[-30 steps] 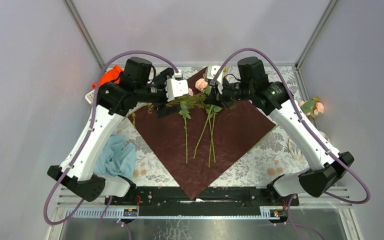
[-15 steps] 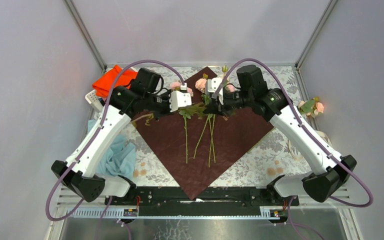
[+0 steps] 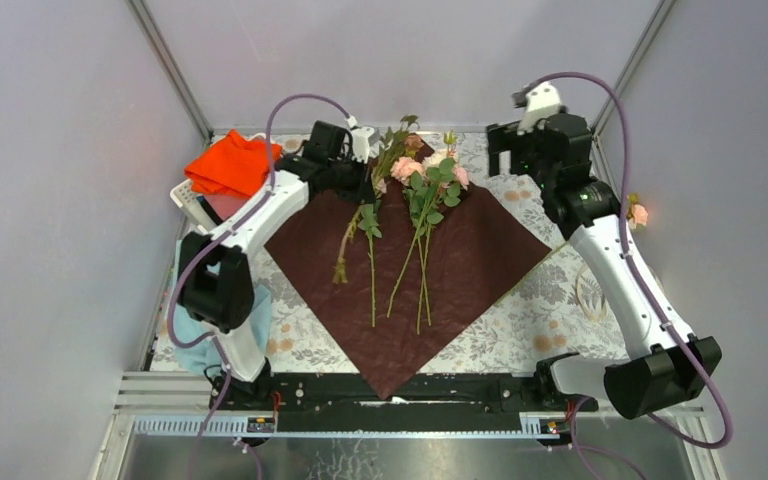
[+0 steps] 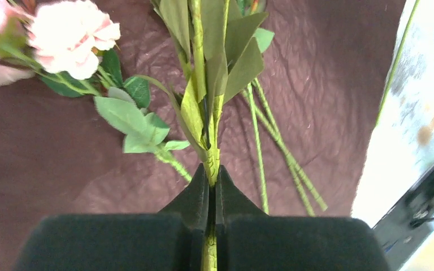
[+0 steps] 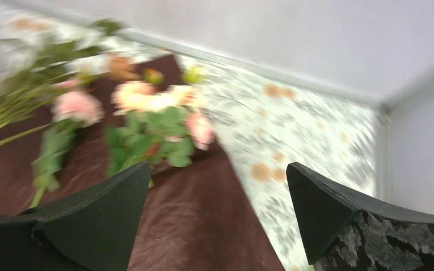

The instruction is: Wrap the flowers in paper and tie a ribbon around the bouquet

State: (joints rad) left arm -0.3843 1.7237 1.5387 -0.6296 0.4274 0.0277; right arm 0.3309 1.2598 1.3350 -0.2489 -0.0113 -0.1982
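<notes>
The dark red paper point(image 3: 460, 262) lies flat as a diamond on the table. Pale pink flowers point(image 3: 422, 178) rest on its far corner, with long stems point(image 3: 421, 285) running toward me. My left gripper point(image 3: 367, 188) is shut on the green stem point(image 4: 212, 164) of one leafy sprig, well above the paper point(image 4: 51, 152), with a pink rose point(image 4: 73, 36) to its left. My right gripper point(image 3: 497, 150) hangs open and empty, raised at the back right; in its own view, the gripper point(image 5: 217, 180) sees the flowers point(image 5: 152, 113) ahead. A cream loop, perhaps the ribbon point(image 3: 587, 297), lies at the right.
An orange cloth point(image 3: 232, 165) sits on a white holder point(image 3: 190, 205) at the back left. A light blue cloth point(image 3: 262, 315) lies partly behind the left arm. One more pink rose point(image 3: 634, 212) rests by the right wall. The tablecloth point(image 3: 520, 335) is floral.
My left gripper closed on a stem and came down. My right gripper let go of the flowers, opened, and moved away to the back right. The flower heads stayed in place.
</notes>
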